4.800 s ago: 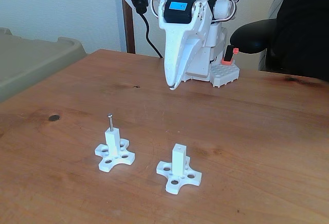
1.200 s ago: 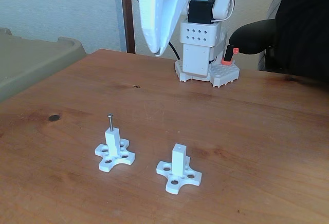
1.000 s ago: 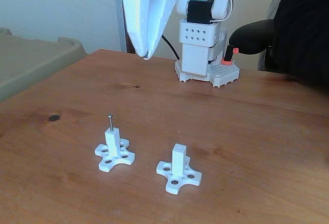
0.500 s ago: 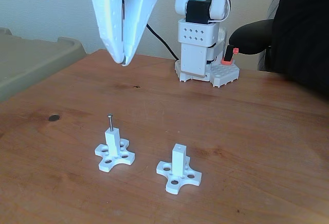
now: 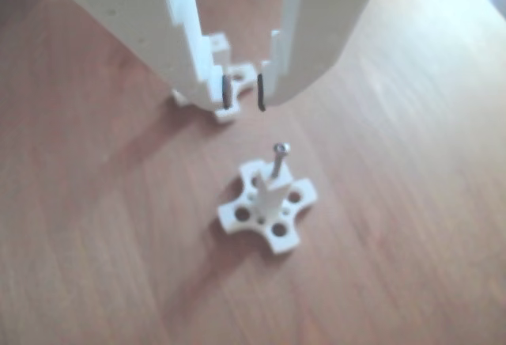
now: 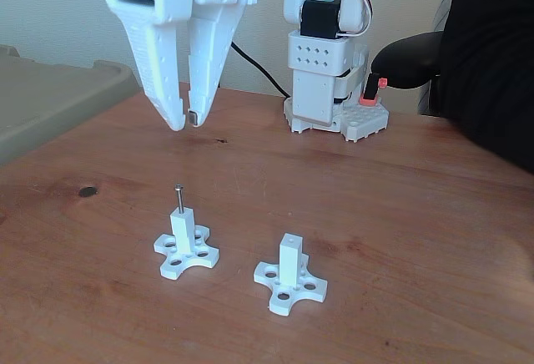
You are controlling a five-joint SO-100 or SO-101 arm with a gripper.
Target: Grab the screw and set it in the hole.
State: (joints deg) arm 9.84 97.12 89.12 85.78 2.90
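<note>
Jaws stand narrowly parted and empty on the gripper (image 6: 185, 122), which hangs above the wooden table (image 6: 400, 214). From the tips, the screw (image 6: 178, 198) lies toward 6 o'clock in the fixed view, upright in the left post (image 6: 183, 230), long axis vertical. Its target hole (image 6: 289, 238), apparently open though small, tops the other post at 4 o'clock.

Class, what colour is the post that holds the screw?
White; the post shows best in the fixed view.
</note>
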